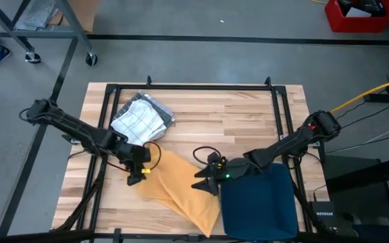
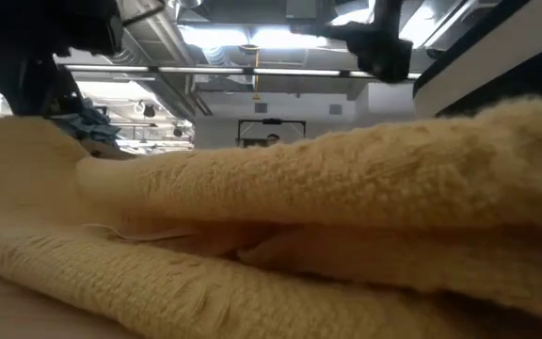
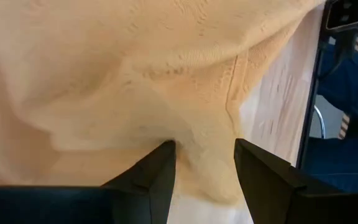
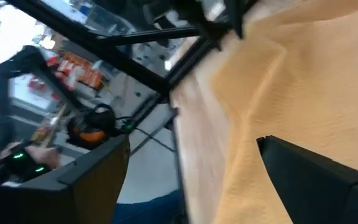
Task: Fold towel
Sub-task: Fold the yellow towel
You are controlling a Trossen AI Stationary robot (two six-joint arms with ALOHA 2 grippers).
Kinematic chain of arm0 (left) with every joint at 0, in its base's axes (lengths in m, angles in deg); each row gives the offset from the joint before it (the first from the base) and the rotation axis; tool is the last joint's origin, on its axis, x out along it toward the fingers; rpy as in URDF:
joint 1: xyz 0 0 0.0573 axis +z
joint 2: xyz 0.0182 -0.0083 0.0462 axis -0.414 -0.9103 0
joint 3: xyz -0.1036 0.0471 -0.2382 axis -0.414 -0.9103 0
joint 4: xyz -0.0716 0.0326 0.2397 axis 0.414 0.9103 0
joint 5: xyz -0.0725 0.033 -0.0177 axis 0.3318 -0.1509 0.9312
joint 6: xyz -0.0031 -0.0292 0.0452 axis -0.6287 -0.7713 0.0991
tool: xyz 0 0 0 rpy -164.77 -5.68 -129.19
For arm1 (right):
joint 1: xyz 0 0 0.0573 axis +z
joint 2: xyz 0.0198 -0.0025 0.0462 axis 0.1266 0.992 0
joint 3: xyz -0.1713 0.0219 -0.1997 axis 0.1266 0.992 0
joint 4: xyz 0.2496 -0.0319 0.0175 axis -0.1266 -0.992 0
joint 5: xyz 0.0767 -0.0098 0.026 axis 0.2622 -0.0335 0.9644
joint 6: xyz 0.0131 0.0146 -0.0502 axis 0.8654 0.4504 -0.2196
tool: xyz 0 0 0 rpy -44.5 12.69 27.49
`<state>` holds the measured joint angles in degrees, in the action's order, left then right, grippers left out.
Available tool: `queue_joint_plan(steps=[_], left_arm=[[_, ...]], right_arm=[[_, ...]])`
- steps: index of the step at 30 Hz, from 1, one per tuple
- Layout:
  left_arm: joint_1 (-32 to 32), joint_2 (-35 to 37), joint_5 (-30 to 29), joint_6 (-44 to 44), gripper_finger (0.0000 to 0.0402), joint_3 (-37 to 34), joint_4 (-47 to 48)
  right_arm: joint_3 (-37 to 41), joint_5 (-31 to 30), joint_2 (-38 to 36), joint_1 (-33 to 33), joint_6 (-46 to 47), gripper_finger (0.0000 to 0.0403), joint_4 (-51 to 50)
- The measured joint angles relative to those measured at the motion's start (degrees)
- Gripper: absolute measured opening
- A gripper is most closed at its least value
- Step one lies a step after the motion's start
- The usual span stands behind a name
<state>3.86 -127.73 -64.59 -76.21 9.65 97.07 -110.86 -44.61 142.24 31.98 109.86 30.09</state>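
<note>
**High view: yellow towel partly doubled, both grippers at its edges**

High view shows, from left to right, the left gripper (image 1: 138, 177) low at the left corner of the mustard-yellow, nubbly woven towel (image 1: 179, 187). In the left wrist view its dark fingers (image 3: 157, 173) stand spread, with a raised ridge of the cloth bunched between them; whether they grip it yet cannot be told.

Behind that arm, toward the far left of the pale wooden slatted table (image 1: 235, 115), lies a crumpled white-and-grey checked cloth (image 1: 140, 119), apart from the work.

The towel itself sprawls as a slanted, uneven band across the near middle of the table, running down toward the near edge. It looks loosely doubled with rumpled layers, as the low view's stacked fleecy folds suggest, but no neat rectangle exists. I judge the fold begun and far from finished; edges need aligning and flattening.

Right of the towel, the right gripper (image 1: 206, 182) hovers at its right border, fingers wide apart over the cloth. A dark-blue plastic bin stands at near right, touching the towel's edge.
</note>
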Motion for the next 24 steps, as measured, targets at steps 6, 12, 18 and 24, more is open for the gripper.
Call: queue_joint_plan(steps=[6, 12, 18, 24], left_arm=[[-0.04, 4.23, -0.17, 2.22, 0.0155, 0.00, 4.91], [-0.04, 4.83, -0.57, 3.05, 0.0155, 0.00, 6.64], [-0.04, 4.83, -2.57, 4.33, 0.0155, 0.00, 6.58], [-0.04, 4.80, -5.69, 4.58, 0.0155, 0.00, 6.56]], right_arm=[[-0.42, 5.07, -2.03, 0.00, -5.64, 0.0363, 2.19], [-4.94, 17.84, -3.54, 0.61, -10.43, 0.0363, -3.66], [-16.09, 18.84, -4.49, 3.44, -9.18, 0.0363, -37.84], [-27.84, 11.16, -4.54, 7.37, -5.27, 0.0363, -72.71]])
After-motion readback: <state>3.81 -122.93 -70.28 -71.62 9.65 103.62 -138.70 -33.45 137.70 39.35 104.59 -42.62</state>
